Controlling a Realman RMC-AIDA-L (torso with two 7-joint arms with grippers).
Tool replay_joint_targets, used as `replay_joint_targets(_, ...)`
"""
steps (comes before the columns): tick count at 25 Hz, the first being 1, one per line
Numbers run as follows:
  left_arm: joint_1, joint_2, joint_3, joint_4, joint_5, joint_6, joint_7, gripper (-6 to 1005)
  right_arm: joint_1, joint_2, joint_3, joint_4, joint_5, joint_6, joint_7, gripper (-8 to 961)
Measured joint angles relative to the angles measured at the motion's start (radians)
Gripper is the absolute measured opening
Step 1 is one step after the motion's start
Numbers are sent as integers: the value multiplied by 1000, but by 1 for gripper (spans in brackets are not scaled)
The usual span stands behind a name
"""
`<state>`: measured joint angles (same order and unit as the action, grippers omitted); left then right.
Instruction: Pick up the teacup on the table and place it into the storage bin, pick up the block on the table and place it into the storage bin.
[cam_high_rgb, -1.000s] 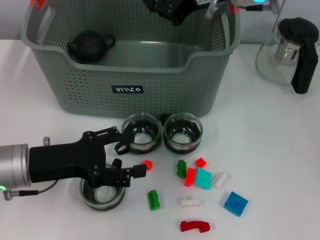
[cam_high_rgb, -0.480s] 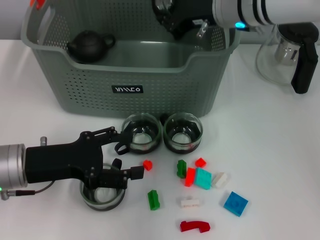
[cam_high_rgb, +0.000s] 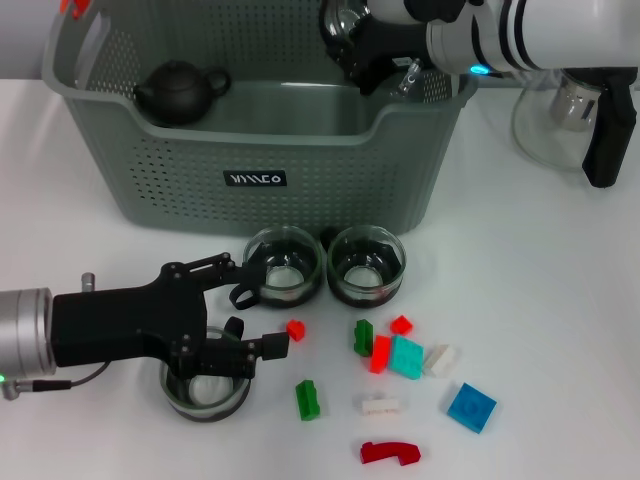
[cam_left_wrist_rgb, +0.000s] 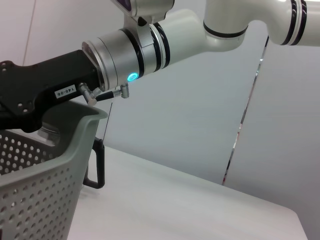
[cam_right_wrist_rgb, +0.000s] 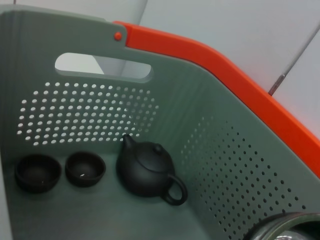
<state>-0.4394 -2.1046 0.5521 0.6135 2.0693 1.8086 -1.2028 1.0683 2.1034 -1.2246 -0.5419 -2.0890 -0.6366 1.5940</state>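
The grey perforated storage bin (cam_high_rgb: 330, 185) stands at the back of the table. My right gripper (cam_high_rgb: 355, 42) hangs over the bin's far right corner, shut on a glass teacup (cam_high_rgb: 338, 22); the cup's rim shows in the right wrist view (cam_right_wrist_rgb: 285, 227). Two glass teacups (cam_high_rgb: 284, 265) (cam_high_rgb: 366, 265) stand in front of the bin. My left gripper (cam_high_rgb: 260, 318) is open, low over the table, above a third glass teacup (cam_high_rgb: 205, 392). Several small blocks lie nearby: a red one (cam_high_rgb: 295, 328), a green one (cam_high_rgb: 308, 399), a blue one (cam_high_rgb: 471, 407).
A black teapot (cam_high_rgb: 180, 90) sits in the bin's left end; the right wrist view shows it (cam_right_wrist_rgb: 147, 172) beside two small dark cups (cam_right_wrist_rgb: 85, 169). A glass kettle with a black handle (cam_high_rgb: 605, 110) stands right of the bin.
My right arm has come further down and left over the bin's far right corner with the glass teacup. My left arm has barely moved.
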Motion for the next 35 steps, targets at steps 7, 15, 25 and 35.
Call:
replay_joint_targets(7,0,0,0,-1,0,-4,0,937,-1,0,-8,0,0,1,1,66)
replay_joint_targets(15,1,-1,0,-3,0,-7,0,936,-6,-2,-4,-16,0,-9,15,141)
replay_joint_targets(25,2,-1,0,-2,-5,-8,-1,936,-15,-4,-7,-50,-3,-17,15,328)
replay_joint_targets(35,0,0,0,0,-8,-9,-4,935,-132,-5,-7,-285,-11,-62,99,750)
